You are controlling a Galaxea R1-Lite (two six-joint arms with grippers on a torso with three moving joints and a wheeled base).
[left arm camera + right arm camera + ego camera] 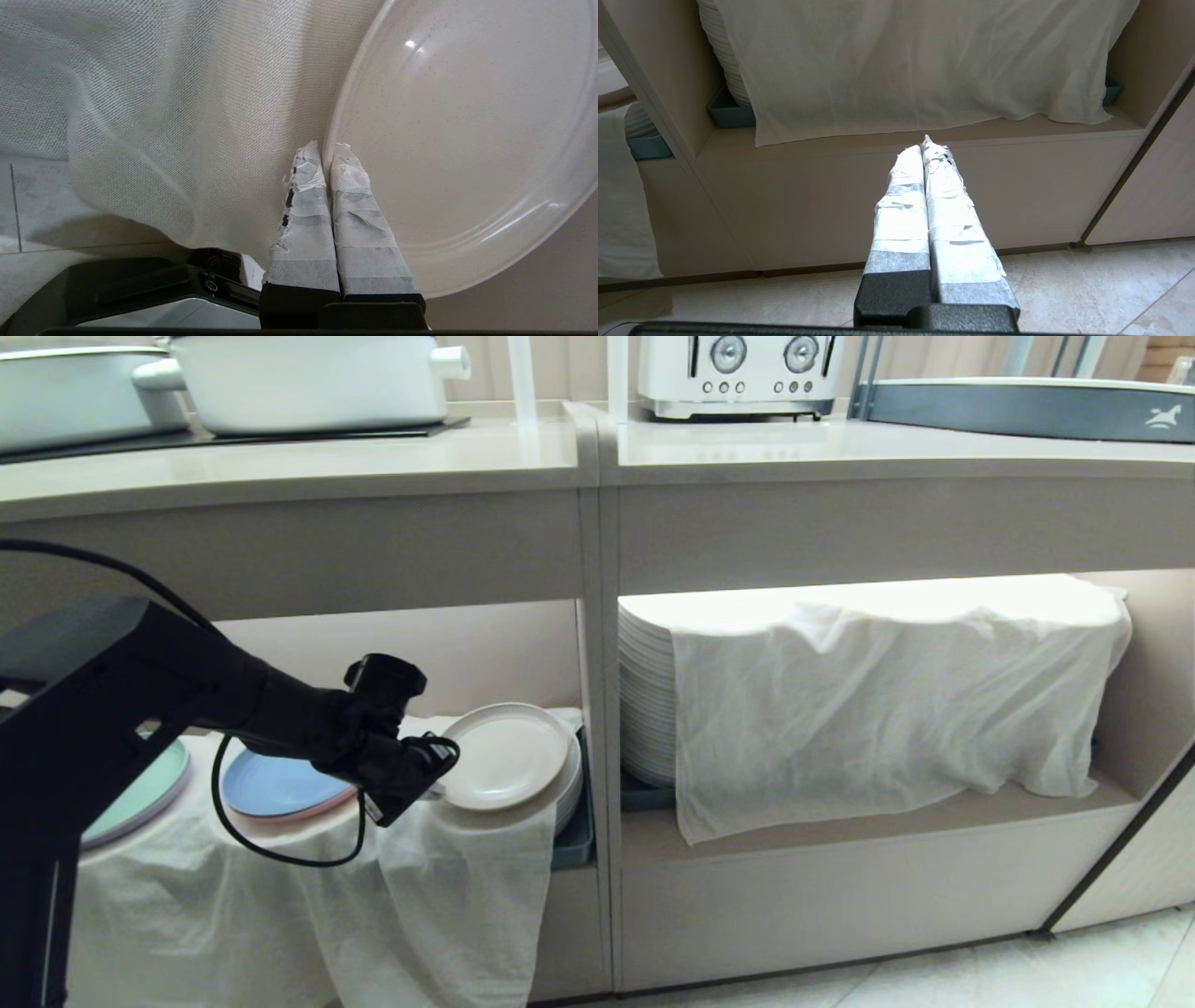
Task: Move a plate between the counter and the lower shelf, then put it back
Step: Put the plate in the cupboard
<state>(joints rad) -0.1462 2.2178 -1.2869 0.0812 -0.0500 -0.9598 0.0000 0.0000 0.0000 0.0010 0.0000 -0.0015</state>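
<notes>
The cream-beige plate [509, 756] hangs tilted in the lower shelf [420, 644], just above a low stack of plates [571, 789] on white cloth. My left gripper [439, 782] is shut on the plate's near-left rim. In the left wrist view the taped fingers [303, 214] pinch that rim of the plate [467, 140] between them, with my left gripper [326, 148] beside hanging cloth [163, 116]. The counter [373, 457] runs above the shelf. My right gripper [927, 142] is shut and empty, low in front of the neighbouring bay.
A mint-green plate [140, 793] and a blue plate [275, 784] lie on the draped cloth [448, 896] to the left. A teal tray [574, 840] holds the low stack. The right bay has a tall white stack [644, 700] under cloth. A white pot [308, 378] and toaster [738, 373] stand above.
</notes>
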